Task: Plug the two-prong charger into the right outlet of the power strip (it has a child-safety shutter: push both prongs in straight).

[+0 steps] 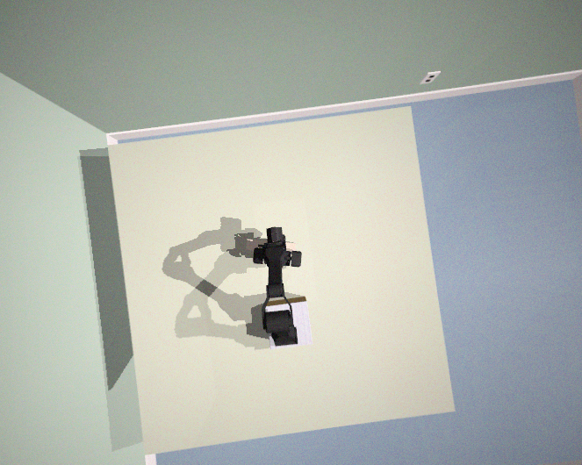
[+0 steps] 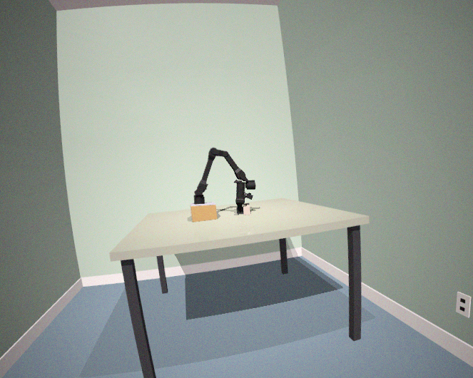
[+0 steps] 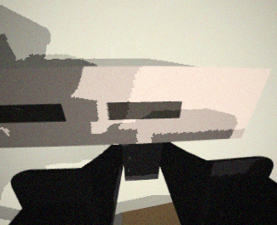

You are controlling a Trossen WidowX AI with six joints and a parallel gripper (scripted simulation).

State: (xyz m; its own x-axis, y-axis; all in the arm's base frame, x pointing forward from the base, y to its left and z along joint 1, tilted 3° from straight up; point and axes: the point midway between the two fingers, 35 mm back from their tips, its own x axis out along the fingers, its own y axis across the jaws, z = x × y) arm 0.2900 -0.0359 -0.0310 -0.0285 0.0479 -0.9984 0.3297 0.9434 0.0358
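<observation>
The pinkish-white power strip [image 1: 291, 246] [image 2: 247, 210] [image 3: 205, 89] lies across the wrist view, partly in shadow. Its right outlet [image 3: 144, 111] is a dark slot near the middle of that view; its left outlet [image 3: 26, 113] is cut off by the left edge. My gripper [image 2: 240, 211] [image 3: 139, 140] is shut on the black charger [image 3: 141, 164], a small dark block between the fingertips. In the wrist view the charger is at the strip's near edge, below the right outlet and roughly in line with it. The prongs are not visible, and I cannot tell whether charger and strip touch.
The table [image 1: 370, 250] [image 2: 167, 232] bears my arm and, beside the arm's base, an orange-brown box [image 1: 303, 322] [image 2: 203, 212] with a white top. A wall outlet plate [image 1: 430, 77] [image 2: 466, 311] is far off. Arm shadows fall over the strip and table.
</observation>
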